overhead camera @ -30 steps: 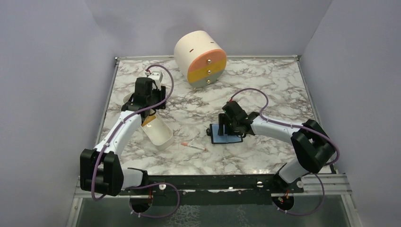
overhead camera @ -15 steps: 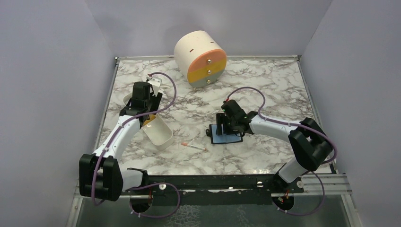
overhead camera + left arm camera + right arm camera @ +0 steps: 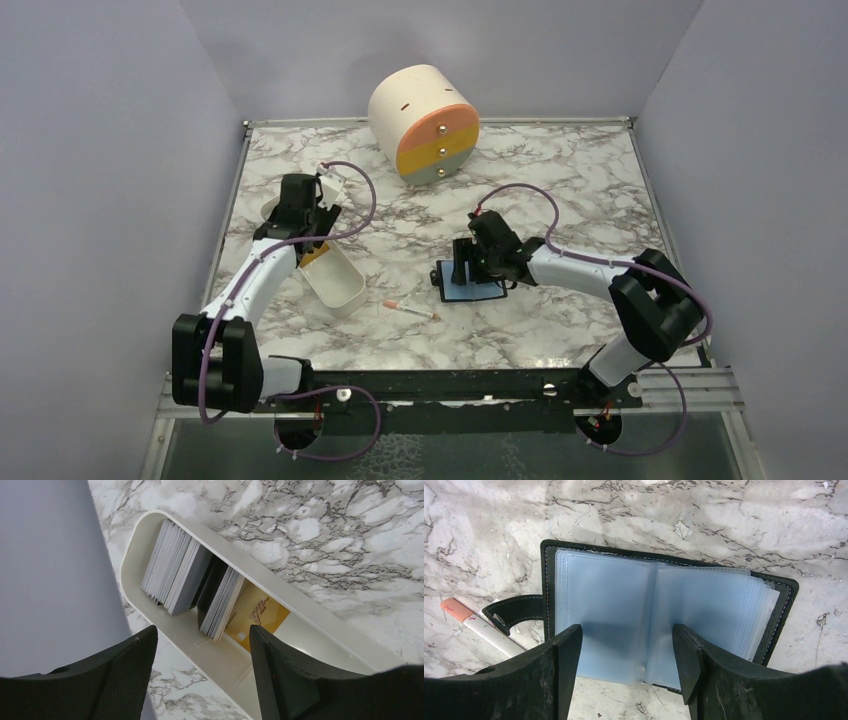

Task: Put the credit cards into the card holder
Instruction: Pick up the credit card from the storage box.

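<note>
The left gripper hovers, jaws spread wide and empty, over the white tray, where the credit cards stand on edge in two bunches beside an orange-yellow card. The right gripper, likewise wide open and holding nothing, rests on the card holder, which is spread open on the marble table near a white-and-pink stick.

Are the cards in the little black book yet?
Not yet. Done: the card holder lies open on the table, and its clear pockets look empty. In hand: nothing. The left hand hangs open over the credit cards in the white tray, and the right hand rests open on the card holder. Left: every card needs picking up and sliding in.
</note>
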Robot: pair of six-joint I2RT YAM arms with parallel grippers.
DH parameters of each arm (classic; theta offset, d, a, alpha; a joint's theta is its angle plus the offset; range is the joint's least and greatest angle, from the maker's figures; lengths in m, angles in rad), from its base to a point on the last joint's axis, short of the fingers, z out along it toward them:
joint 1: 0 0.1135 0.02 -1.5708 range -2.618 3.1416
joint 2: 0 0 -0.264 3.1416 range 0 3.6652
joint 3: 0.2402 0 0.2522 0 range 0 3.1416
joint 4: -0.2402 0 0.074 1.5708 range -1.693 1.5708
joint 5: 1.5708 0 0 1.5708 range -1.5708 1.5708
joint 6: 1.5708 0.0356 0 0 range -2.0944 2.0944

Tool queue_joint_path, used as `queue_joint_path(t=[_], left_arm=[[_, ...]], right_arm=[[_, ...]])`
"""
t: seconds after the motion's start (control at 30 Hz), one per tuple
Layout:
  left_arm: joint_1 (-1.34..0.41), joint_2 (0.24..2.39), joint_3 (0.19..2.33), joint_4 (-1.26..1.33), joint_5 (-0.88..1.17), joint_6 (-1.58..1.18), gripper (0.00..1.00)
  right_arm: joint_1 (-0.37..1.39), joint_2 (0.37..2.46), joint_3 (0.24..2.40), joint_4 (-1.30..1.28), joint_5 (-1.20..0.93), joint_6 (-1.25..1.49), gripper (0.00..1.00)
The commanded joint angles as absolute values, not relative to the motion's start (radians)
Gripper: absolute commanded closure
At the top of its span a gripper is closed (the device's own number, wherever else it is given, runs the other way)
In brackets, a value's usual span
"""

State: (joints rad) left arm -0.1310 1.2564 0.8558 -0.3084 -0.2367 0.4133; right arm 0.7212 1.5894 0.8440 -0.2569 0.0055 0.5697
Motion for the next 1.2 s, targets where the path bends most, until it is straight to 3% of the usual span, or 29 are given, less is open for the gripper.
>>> queue_joint_path(t=[0.0,0.3,0.47,1.17], left_arm=[[-0.128,1.321,0.849,-0.251,-0.224,0.452,0.29],[-0.128,1.418,0.834,-0.132,-0.304,0.516,0.25],[-0.127,1.424,0.807,-0.095,-0.310,0.522,0.13],[-0.095,1.498,0.795,0.047,-0.358,0.634,0.22]], right_arm=[[0.730,1.580,0.813,-0.233,-0.029,0.561,0.33],[0.730,1.610,0.845,-0.245,-0.013,0.557,0.33],[0.730,1.592,0.851,-0.248,-0.013,0.548,0.33],[0.729,1.552,0.878,-0.278,0.018,0.532,0.33]])
